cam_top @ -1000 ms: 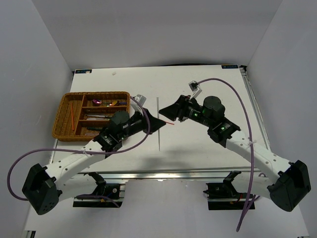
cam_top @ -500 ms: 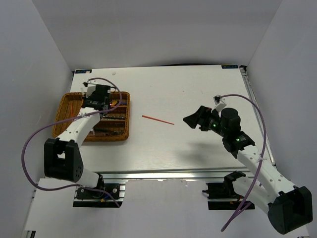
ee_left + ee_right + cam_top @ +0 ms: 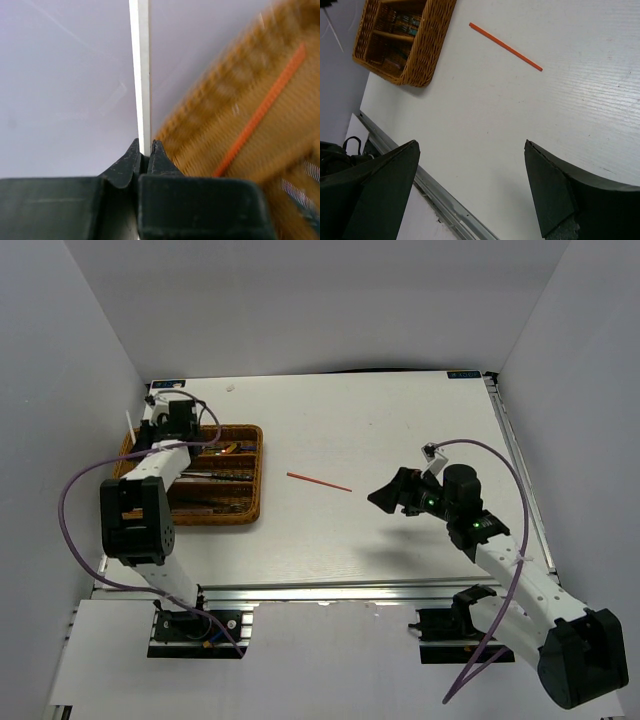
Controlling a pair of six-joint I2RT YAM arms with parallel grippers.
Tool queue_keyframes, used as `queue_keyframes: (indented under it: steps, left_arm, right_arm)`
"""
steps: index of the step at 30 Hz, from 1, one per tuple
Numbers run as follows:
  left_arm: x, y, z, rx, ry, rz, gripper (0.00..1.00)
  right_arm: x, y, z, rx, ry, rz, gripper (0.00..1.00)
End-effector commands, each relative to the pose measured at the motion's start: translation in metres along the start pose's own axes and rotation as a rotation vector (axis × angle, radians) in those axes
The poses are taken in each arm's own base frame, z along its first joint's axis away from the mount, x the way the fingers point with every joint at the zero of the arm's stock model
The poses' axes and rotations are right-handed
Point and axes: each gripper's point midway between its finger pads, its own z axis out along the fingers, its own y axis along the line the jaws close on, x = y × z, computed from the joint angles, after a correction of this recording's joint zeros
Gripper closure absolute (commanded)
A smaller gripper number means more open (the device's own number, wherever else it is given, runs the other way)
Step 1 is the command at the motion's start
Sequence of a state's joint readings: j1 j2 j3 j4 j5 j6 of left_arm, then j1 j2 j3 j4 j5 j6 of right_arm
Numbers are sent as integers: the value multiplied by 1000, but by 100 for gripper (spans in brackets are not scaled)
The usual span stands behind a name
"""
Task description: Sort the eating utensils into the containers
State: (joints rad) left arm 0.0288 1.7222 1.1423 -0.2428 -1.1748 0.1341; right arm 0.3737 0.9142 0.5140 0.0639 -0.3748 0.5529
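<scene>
The brown wicker tray sits at the table's left and holds several utensils in its slots. My left gripper is over the tray's far left end, shut on a thin silver chopstick. In the left wrist view the jaws pinch that chopstick, with the tray's weave and a red chopstick in it below. Another red chopstick lies on the table mid-way; it also shows in the right wrist view. My right gripper is open and empty to its right, as the right wrist view shows.
The left wall stands close beside the tray's left end. A metal rail runs along the table's near edge. The tray also shows at the upper left of the right wrist view.
My left arm swung from the table's middle to the tray's far left end, carrying the silver chopstick. My right gripper drew back right and nearer, away from the red chopstick on the table.
</scene>
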Motion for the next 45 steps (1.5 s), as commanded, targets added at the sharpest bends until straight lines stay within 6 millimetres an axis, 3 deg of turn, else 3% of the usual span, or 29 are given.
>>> queue_keyframes:
  steps: [1, 6, 10, 23, 30, 33, 34, 39, 41, 45]
  left_arm:
    - [-50, 41, 7, -122, -48, -102, 100]
    - [-49, 45, 16, -221, -17, -115, 100]
    - [-32, 24, 27, -267, 16, -87, 100]
    - [4, -8, 57, -216, 60, -114, 89]
    - [17, -30, 65, -183, 74, -102, 73]
    - [24, -36, 65, -172, 78, -110, 60]
    - [24, -35, 65, -171, 77, -123, 52]
    - [18, -44, 64, -93, 67, -167, 28]
    - [16, -45, 63, -62, 66, -175, 22]
    - [7, -50, 57, 24, 41, -249, 21]
  right_arm:
    - [1, 5, 2, -61, 8, -33, 11]
    - [10, -5, 6, -33, 22, -17, 11]
    - [12, -10, 10, -24, 27, 3, 11]
    - [20, -22, 12, 14, 41, 7, 11]
    - [24, -27, 12, 29, 46, 11, 11]
    - [24, -27, 12, 32, 48, 10, 11]
    - [24, -27, 12, 36, 52, 13, 11]
    - [17, -23, 11, 35, 40, 9, 11]
    - [17, -23, 11, 34, 39, 13, 11]
    - [12, -21, 12, 31, 27, 15, 11]
